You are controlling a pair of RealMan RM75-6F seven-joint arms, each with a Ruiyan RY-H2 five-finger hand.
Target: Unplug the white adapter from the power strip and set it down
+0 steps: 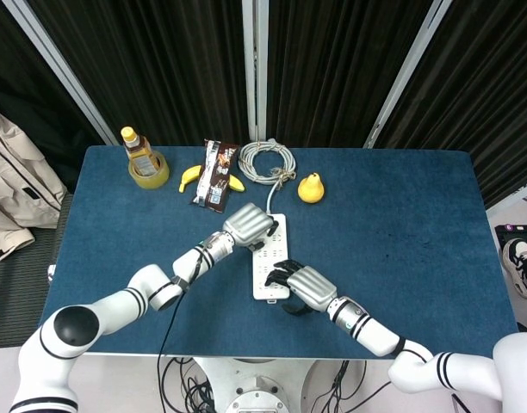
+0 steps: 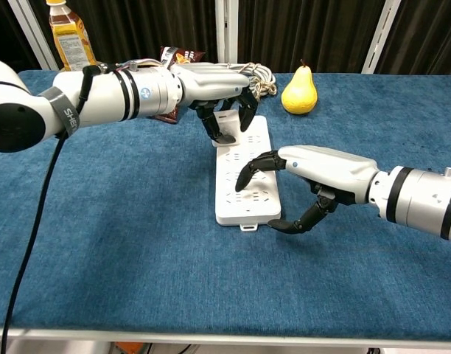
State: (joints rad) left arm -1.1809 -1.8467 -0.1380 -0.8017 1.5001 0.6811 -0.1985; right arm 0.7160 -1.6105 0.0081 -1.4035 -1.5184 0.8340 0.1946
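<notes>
From the head view, the strip (image 1: pixel 271 257) lies lengthwise near the middle of the table (image 1: pixel 401 224), with wide bare cloth to its right and left. The left hand (image 1: pixel 249 224) sits over the strip's far end, hiding the adapter from this angle. The right hand (image 1: pixel 301 285) rests at the strip's near right corner, close to the table's front edge. Along the far edge stand a bottle (image 1: pixel 139 155), a banana (image 1: pixel 192 176), a snack pack (image 1: pixel 215 175), a coiled cable (image 1: pixel 267 162) and a pear (image 1: pixel 311 188).

From the chest view, the left hand (image 2: pixel 227 99) curls its fingers down around the adapter (image 2: pixel 225 124), gripping it at the strip's (image 2: pixel 244 177) far end; whether the plug is out of the socket cannot be told. The right hand (image 2: pixel 314 177) presses fingertips on the strip's near sockets, thumb low beside the strip's right edge, holding nothing. Open cloth spreads left of the strip toward the front edge.
</notes>
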